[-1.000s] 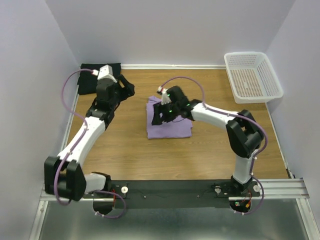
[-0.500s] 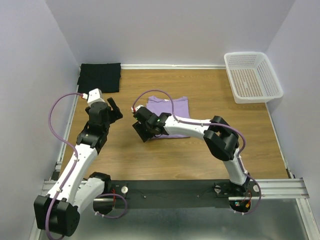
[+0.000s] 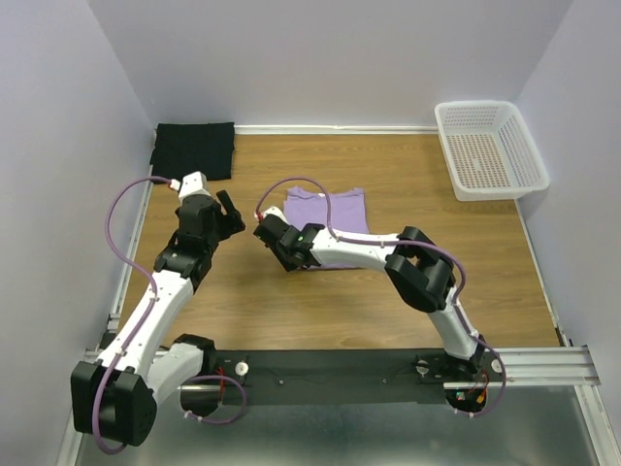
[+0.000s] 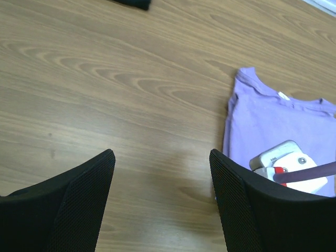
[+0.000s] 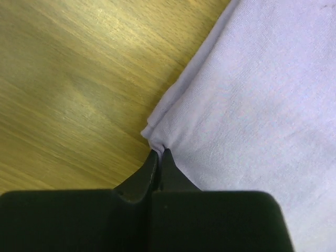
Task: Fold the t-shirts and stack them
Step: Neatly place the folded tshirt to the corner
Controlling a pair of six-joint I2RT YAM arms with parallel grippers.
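One lavender shirt [image 5: 252, 94] corner clamped in right hand [image 5: 159, 157]; left hand [image 4: 161, 157] apart, near it, seemingly not touching

The brown wood table [image 3: 383, 304] had three things on it. A purple shirt [image 3: 335, 209] lay flat near the middle. A folded black shirt [image 3: 194, 149] sat in the far left corner. A white basket [image 3: 498, 192] sat far right.

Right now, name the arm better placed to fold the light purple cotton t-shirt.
Right. The right gripper is shut on a corner of the light purple cotton t-shirt; the left gripper hangs open above the wooden table.
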